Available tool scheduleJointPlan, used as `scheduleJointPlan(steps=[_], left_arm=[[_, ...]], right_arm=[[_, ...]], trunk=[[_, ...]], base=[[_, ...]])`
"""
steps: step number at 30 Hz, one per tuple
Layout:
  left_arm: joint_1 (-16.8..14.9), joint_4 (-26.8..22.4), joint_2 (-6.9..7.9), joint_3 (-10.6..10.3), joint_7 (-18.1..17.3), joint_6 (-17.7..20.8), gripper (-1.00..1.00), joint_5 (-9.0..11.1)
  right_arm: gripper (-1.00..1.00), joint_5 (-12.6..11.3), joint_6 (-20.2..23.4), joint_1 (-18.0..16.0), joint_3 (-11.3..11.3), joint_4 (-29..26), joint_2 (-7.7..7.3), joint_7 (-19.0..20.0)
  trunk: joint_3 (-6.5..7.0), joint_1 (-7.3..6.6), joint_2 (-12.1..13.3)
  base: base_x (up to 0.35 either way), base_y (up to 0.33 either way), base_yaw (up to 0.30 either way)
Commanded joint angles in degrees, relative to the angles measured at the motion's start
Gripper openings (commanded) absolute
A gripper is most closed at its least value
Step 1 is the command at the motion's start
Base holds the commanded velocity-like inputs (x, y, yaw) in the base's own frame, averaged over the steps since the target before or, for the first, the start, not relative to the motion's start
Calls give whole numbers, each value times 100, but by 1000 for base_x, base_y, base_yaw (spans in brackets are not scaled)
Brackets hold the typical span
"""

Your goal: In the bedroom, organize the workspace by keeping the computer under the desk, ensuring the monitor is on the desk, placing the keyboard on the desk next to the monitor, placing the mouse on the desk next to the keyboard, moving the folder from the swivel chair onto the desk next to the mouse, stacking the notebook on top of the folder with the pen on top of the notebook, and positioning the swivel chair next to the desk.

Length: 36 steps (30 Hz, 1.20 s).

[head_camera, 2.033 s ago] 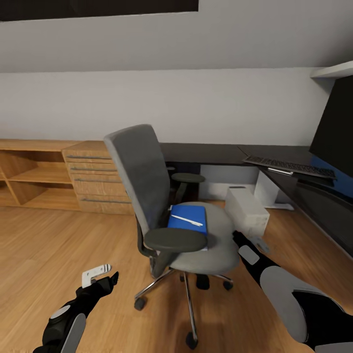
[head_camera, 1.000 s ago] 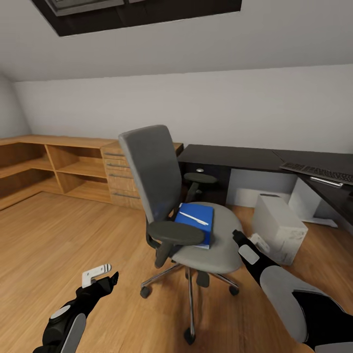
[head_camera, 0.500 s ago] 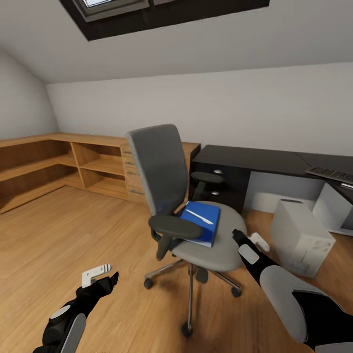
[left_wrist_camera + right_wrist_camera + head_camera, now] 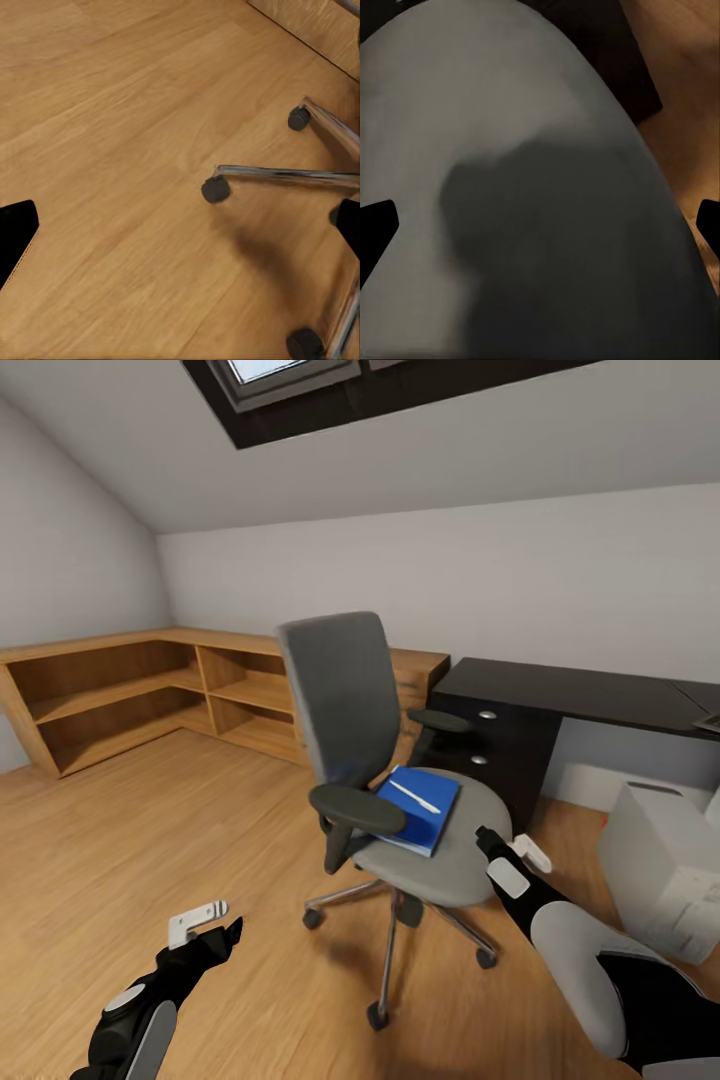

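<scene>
The pen lies on the folder on the swivel chair, left of the desk.

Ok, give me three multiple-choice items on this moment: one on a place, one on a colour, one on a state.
1. Where does the folder lie?
A. on the desk
B. on the swivel chair's seat
C. on the floor

2. What colour is the swivel chair's backrest?
A. grey
B. red
C. blue

3. How is the left claw?
A. shut on the pen
B. shut on a castor
C. open, holding nothing

Answers:
1. B: the blue folder rests on the grey seat, with the pen on top.
2. A: the upholstered back is grey.
3. C: its fingers stand apart over bare floor in the head view.
</scene>
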Motion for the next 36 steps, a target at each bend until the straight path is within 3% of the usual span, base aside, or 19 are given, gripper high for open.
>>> scheduleJointPlan(steps=[1,16,24,36], left_arm=[[-5,-4,2,-8,47,23,100,58],[-5,0,2,-8,47,23,100,60],[-5,4,2,-15,47,23,100,60],[-5,2,2,-15,47,23,100,60]], right_arm=[[100,-108,68,2,45,-4,7,13],[100,-111,77,2,41,-16,-9,14],[100,-108,69,2,43,-16,-10,10],[100,-108,68,2,45,-23,-10,7]], trunk=[[-8,0,-1],[-13,0,-1],[-11,0,-1],[54,0,-1]], base=[[147,0,209],[87,0,33],[317,0,17],[98,0,176]])
